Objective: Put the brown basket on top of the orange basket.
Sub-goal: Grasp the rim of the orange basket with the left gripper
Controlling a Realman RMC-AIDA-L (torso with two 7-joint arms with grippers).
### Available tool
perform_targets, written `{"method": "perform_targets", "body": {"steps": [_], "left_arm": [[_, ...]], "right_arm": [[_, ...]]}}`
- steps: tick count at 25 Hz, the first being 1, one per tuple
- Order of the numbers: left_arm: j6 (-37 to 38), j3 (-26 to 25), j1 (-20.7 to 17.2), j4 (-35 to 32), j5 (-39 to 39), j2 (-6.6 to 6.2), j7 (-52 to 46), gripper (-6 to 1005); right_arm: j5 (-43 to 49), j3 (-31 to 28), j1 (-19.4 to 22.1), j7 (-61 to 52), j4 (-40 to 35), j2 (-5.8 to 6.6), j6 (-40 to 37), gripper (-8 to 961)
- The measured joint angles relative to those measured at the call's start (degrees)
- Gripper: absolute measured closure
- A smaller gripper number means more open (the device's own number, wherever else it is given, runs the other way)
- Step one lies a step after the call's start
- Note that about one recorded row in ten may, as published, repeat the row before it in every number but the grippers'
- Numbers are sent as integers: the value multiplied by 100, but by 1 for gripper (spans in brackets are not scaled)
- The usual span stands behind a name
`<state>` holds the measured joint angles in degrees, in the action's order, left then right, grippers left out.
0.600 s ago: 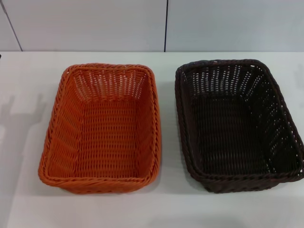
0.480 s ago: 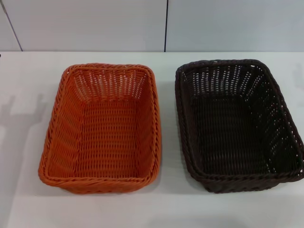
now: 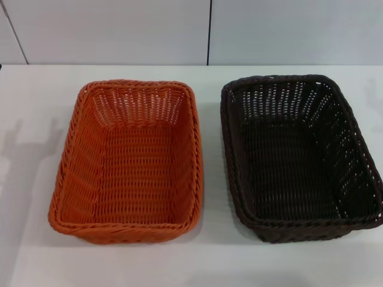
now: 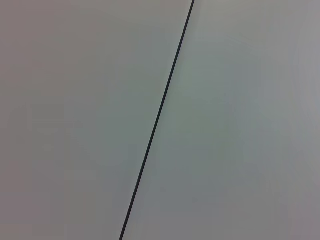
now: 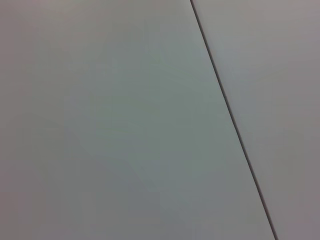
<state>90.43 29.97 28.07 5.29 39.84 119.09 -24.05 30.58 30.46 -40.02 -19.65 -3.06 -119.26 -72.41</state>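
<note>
The orange basket (image 3: 128, 161) sits on the white table at the left in the head view, empty and upright. The brown basket (image 3: 299, 155) stands beside it at the right, also empty, with a narrow gap of table between them. Neither gripper shows in any view. Both wrist views show only a pale wall panel with a dark seam (image 4: 157, 117) (image 5: 232, 117).
The white table (image 3: 209, 257) runs to a pale wall at the back with a vertical seam (image 3: 209, 33). A faint arm shadow (image 3: 21, 149) lies on the table left of the orange basket.
The baskets have not moved. The shadow at the table's left edge has shifted slightly.
</note>
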Motion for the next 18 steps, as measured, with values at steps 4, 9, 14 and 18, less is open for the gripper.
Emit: {"method": "perform_targets", "body": {"steps": [4,9,14,18], "left_arm": [[23,0,-1,5,0,0,-80,189],[-85,3,99,-1,-1,-31,-365,189],[-86,7,147,-30,3,-39,-431,188],[-241,30,187,-192,6,-73,-779,188]], "right_arm": [[0,7,-11,-3,50,-5,-32,331],[0,-22,-9,-4,99,-9,-32,331],[7,10,-10,-5,104,-10,-31,331],[10,-2,-20,-62,104,-9,-40,331]]}}
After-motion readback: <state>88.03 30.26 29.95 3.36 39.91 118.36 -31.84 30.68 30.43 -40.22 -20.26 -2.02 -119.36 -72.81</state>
